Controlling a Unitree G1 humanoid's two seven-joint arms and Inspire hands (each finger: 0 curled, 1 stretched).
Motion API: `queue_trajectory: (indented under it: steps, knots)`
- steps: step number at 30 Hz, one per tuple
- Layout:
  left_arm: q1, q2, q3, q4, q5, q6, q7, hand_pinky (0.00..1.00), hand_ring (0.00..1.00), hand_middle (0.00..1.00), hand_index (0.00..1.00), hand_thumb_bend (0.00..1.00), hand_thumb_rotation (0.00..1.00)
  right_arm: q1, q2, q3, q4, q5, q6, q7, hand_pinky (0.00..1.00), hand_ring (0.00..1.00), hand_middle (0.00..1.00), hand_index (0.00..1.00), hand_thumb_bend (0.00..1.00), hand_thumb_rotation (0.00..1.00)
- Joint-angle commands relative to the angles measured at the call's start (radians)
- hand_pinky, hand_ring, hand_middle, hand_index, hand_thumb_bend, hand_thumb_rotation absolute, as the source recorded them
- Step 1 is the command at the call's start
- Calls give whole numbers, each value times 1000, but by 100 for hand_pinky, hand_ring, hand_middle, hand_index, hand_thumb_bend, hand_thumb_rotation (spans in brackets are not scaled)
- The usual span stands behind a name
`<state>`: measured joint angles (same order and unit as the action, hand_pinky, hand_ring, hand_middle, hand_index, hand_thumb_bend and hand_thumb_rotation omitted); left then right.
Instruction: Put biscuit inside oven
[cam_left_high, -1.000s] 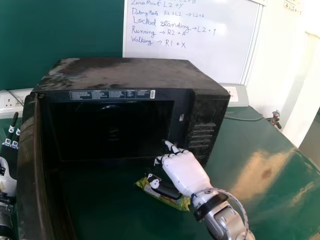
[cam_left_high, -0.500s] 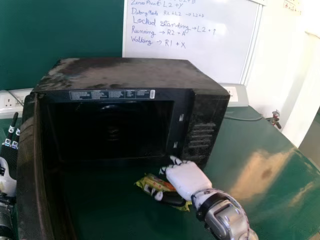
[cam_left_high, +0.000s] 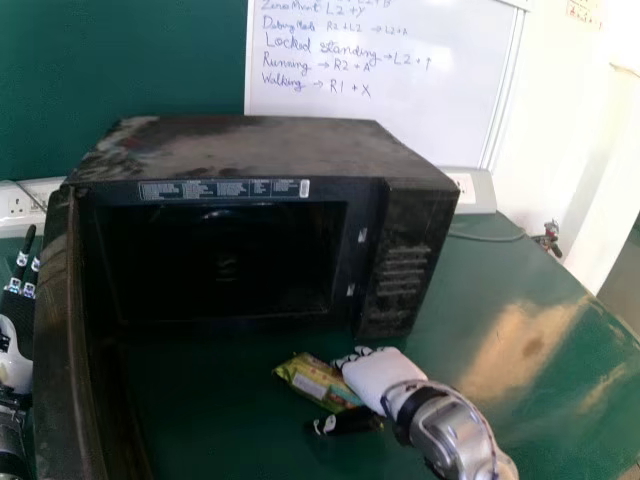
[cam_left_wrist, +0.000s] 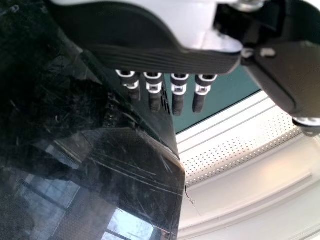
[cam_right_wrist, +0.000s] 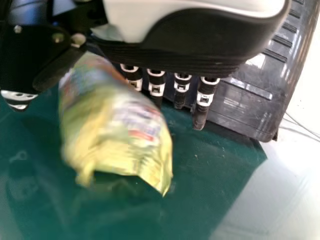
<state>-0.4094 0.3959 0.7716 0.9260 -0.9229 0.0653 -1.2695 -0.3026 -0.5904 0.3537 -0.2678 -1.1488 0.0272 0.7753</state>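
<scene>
My right hand (cam_left_high: 378, 376) is low in front of the oven (cam_left_high: 270, 150), its fingers on the far side of the yellow-green biscuit packet (cam_left_high: 312, 380) and its thumb on the near side. In the right wrist view the packet (cam_right_wrist: 117, 122) lies between the thumb and the fairly straight fingers of my right hand (cam_right_wrist: 200, 50), not gripped. Part of the packet is hidden behind the hand. My left hand (cam_left_high: 12, 355) is at the far left outside the oven door, fingers straight; the left wrist view shows this hand (cam_left_wrist: 150, 55) beside the dark door (cam_left_wrist: 125, 155).
The oven door (cam_left_high: 62, 350) stands open on the left, reaching toward me. The dark cavity (cam_left_high: 220, 260) faces the packet. Green table (cam_left_high: 520, 420) extends to the right, with a cable behind. A whiteboard (cam_left_high: 390, 110) and sockets (cam_left_high: 20, 205) are at the back.
My right hand has come down and back from the oven front, its thumb dropping to the packet's near side. More of the packet now shows. The left hand has stayed still.
</scene>
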Motion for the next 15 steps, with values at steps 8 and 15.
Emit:
queue_trajectory:
  steps: [8, 15]
  knots:
    - [61, -58, 6, 25, 1, 12, -2, 0, 23, 73, 100, 11, 100, -31, 27, 39, 73, -32, 27, 1, 95, 100, 100, 100, 100, 34]
    - [58, -53, 5, 33, -1, 22, -11, 0, 26, 74, 100, 12, 100, -34, 37, 71, 86, -71, 47, 9, 96, 100, 100, 100, 100, 28]
